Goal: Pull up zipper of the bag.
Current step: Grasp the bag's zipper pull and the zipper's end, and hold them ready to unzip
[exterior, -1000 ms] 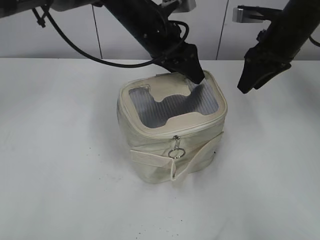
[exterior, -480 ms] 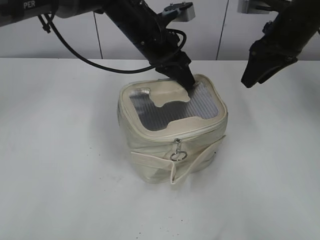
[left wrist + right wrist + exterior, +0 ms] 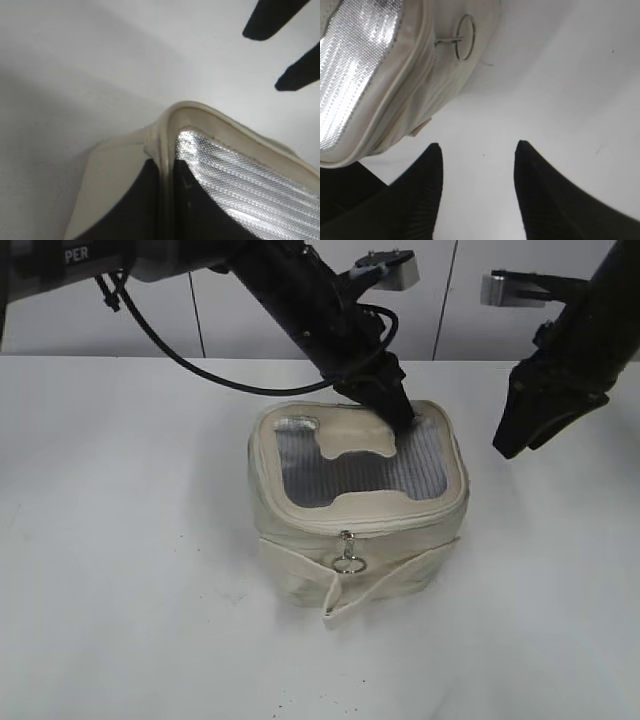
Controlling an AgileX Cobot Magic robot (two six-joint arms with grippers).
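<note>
Bag (image 3: 357, 508) sits mid-bench (image 3: 120, 570), zipper (image 3: 345, 528) ring hanging at its front. Our left fingers (image 3: 400, 412) press at the lid's far rim, clamped either side of it in the wrist view. Our right fingers (image 3: 475, 165) hover apart toward the right edge.

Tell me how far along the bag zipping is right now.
Done: the left tool presses on the bag lid's far rim, and the zipper track looks closed along the front. In hand: the right tool hangs open beside the bag, gripping nothing. Left: nobody holds the silver ring pull; whether the far side is zipped can't be seen.
</note>
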